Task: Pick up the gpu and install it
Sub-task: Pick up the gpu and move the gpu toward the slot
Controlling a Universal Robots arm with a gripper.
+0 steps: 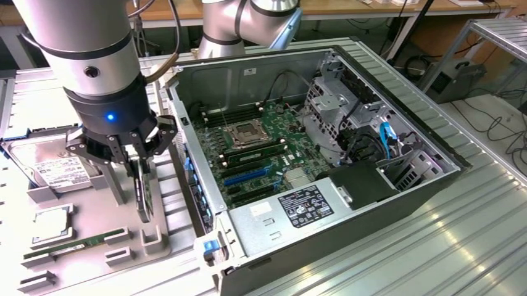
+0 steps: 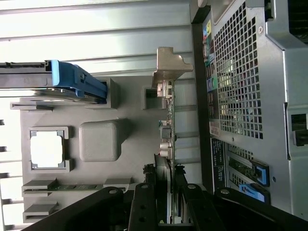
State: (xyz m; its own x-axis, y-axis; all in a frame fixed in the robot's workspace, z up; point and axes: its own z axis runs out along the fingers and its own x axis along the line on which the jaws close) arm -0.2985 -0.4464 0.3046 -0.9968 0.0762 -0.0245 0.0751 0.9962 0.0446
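The gpu [image 1: 145, 192] stands on edge between my jaws, reaching toward 6 o'clock; whether they clamp it, I cannot tell.

exterior view: high, off the arm, angled down over the open computer case [image 1: 222, 80] and parts tray [image 1: 91, 214]
wrist view: close, along the end effector [image 2: 164, 171]
shared: tray, gpu [image 1: 145, 188], case's side

arm [image 1: 78, 37]: you've got a silver-grey tube with a black band and one small round port
wrist section [image 1: 115, 102]: black, your blue light [image 1: 110, 116] is lit
gripper [image 1: 134, 174]: black link bars, round screw heads
cable [image 1: 162, 66]: dark, alongside your arm
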